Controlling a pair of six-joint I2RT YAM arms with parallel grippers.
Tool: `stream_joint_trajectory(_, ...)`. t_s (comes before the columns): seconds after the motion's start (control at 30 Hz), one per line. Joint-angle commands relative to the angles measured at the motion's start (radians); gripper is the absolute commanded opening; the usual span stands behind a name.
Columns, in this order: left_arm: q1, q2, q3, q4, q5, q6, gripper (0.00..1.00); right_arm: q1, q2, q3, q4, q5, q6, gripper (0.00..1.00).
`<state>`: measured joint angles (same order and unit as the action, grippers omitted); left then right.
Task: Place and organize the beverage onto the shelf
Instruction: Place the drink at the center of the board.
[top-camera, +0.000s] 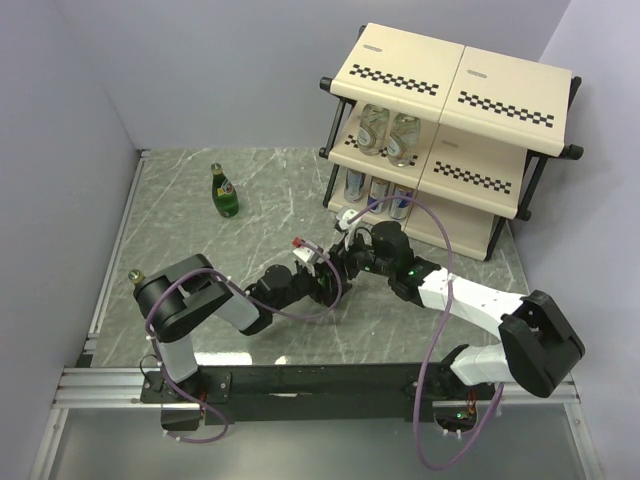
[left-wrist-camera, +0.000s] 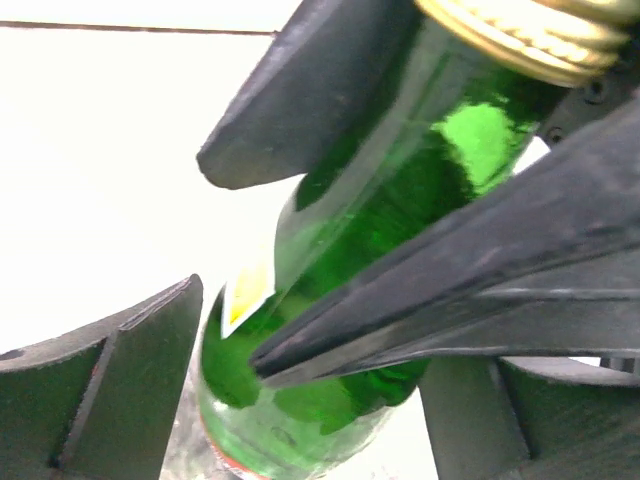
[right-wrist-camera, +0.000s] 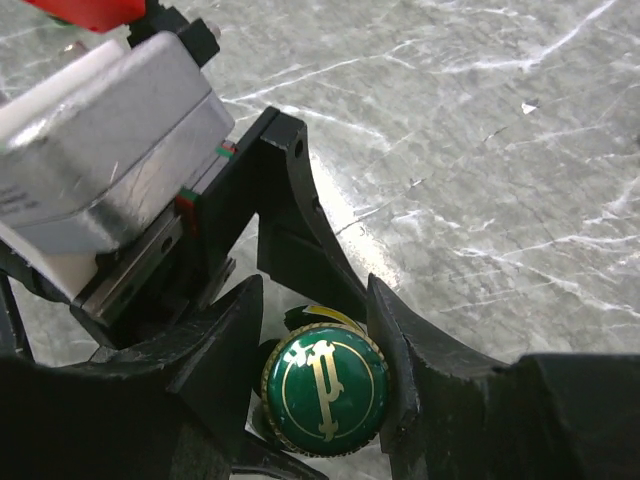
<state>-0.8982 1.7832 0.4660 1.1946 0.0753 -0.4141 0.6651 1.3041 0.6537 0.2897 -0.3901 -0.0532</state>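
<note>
Two grippers meet over the middle of the table (top-camera: 270, 180), both around one green bottle (left-wrist-camera: 400, 190) that is held tilted above the marbled top. The right gripper (right-wrist-camera: 315, 345) has its fingers pinched on the neck just under the green-and-gold cap (right-wrist-camera: 325, 390), and that grip is what carries the bottle. The left gripper (left-wrist-camera: 310, 400) has its fingers spread on either side of the lower body. A thin gap shows beside the near finger, though its other finger is partly hidden behind the right gripper's finger. A second green bottle (top-camera: 225, 192) with a yellow label stands upright alone toward the far left of the table. A third green bottle (top-camera: 135, 277) sits near the left edge, only its capped top showing past the left arm's elbow. The shelf (top-camera: 450, 75) stands at the far right corner, with two clear bottles (top-camera: 390, 135) on its middle board and three cans (top-camera: 380, 190) in a row on the bottom board.
</note>
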Motion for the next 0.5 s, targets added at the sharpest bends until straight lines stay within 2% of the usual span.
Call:
stream_joint_trajectory(0.0, 0.004, -0.024, -0.012, 0.080, -0.023, -0.026, 0.88, 0.005, -0.012, 0.009, 0.091, 0.030, -0.014, 0.00)
stream_joint_trajectory(0.23, 0.004, -0.062, -0.041, 0.051, 0.012, -0.006, 0.94, 0.007, -0.037, 0.003, 0.097, 0.069, -0.028, 0.00)
stream_joint_trajectory(0.33, 0.004, -0.113, -0.064, 0.001, 0.034, 0.012, 0.99, 0.005, -0.048, -0.002, 0.105, 0.085, -0.036, 0.00)
stream_joint_trajectory(0.47, -0.004, -0.214, -0.110, -0.075, 0.061, 0.020, 1.00, 0.005, -0.036, 0.017, 0.057, 0.053, -0.059, 0.00)
